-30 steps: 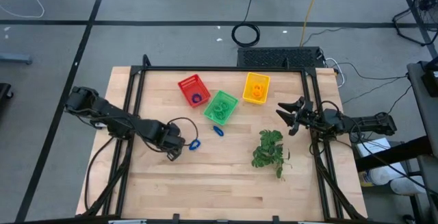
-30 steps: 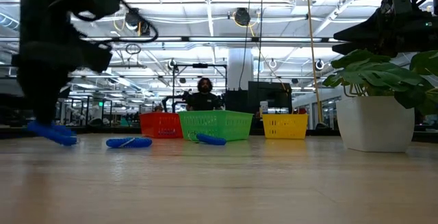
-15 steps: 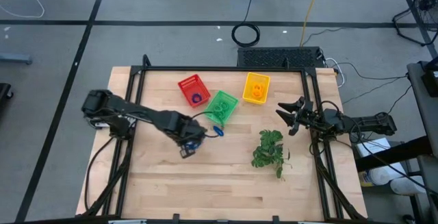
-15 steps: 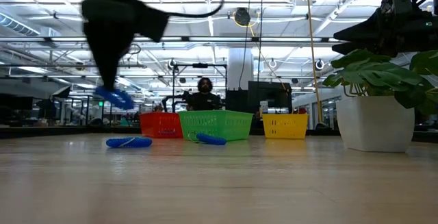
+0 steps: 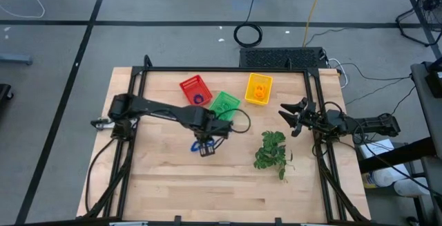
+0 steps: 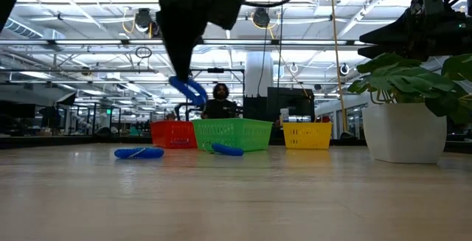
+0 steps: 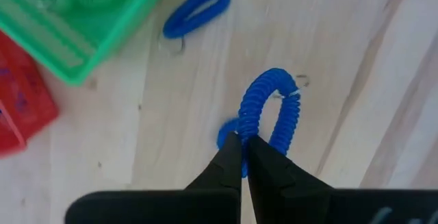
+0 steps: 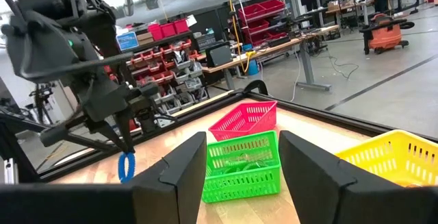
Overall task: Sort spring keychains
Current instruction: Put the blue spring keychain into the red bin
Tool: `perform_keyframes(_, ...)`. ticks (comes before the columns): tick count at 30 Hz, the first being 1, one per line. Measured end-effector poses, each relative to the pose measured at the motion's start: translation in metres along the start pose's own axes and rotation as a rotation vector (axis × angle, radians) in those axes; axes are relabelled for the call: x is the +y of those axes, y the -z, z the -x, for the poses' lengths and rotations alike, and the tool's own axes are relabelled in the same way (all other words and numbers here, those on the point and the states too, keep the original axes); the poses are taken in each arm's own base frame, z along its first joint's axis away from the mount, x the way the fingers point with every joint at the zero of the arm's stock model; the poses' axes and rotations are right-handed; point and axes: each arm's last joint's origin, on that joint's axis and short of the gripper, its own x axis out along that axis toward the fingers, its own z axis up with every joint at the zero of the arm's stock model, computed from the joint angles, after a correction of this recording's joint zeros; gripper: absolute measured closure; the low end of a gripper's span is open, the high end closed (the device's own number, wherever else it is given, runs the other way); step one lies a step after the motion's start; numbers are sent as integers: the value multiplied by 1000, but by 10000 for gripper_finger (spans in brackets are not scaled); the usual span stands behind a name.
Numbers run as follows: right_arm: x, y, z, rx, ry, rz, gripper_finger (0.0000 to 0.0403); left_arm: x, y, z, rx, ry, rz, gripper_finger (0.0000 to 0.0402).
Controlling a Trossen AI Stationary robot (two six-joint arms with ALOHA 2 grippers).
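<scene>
We see a pale wooden table with a smooth planked top, framed by dark rails along its edges. Its near half lies bare and open, while things cluster toward the far edge.

The left arm reaches in from the left edge to the middle of the table. The left gripper has its fingers pressed shut on a blue coiled keychain, a ribbed plastic loop that hangs clear above the wood. A second blue loop lies flat just beside the green basket, and a third shows partly under the held one in the left wrist view.

The right arm waits by the right edge, and the right gripper holds its fingers partly open with nothing between them.

A leafy green potted plant stands near the right edge, in front of that gripper.

Three mesh plastic baskets sit in a row near the far edge: a red basket, a green basket touching its corner, and a yellow basket set apart. The yellow one holds orange coils; the red one holds a blue coil.
</scene>
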Motion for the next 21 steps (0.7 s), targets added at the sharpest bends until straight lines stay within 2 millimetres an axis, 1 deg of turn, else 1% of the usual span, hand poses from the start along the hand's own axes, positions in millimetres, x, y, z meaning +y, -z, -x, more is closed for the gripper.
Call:
perform_keyframes(4,0,0,0,0,1,0,232,3,-13,6,-4,0,-31,396)
perform_keyframes(6,0,0,0,0,1,0,232,10,-17,7,-3,-1,-30,396)
perform_keyframes(8,0,0,0,0,0,0,232,21,-19,7,11,-7,-14,396)
perform_keyframes(13,0,0,0,1,0,0,232,57,-22,7,49,-42,21,396)
perform_keyframes(21,0,0,0,0,0,0,232,123,-27,7,43,-78,80,396)
